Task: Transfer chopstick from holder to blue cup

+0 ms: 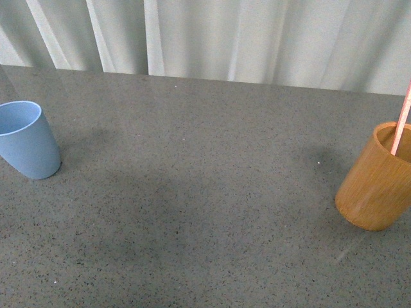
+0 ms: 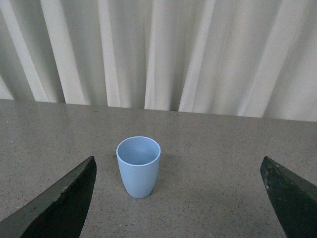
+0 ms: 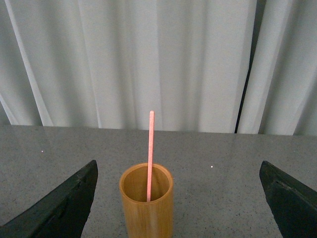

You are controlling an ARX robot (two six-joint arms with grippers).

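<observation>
With right claw wide, empty, facing the holder by the right edge of the tabletop, centre on the chopstick standing inside, pinch above the rim, lift straight, then cross to blue cup by the left edge.

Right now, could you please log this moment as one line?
chopstick: in holder | blue cup: empty | left gripper: open | right gripper: open

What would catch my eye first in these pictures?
An orange-brown wooden cup at the far right stands out first, with a thin pink stick standing in it and poking well above its rim. Far to the left stands an empty light blue cup. A grey speckled table stretches between them, with a pale curtain behind.
</observation>
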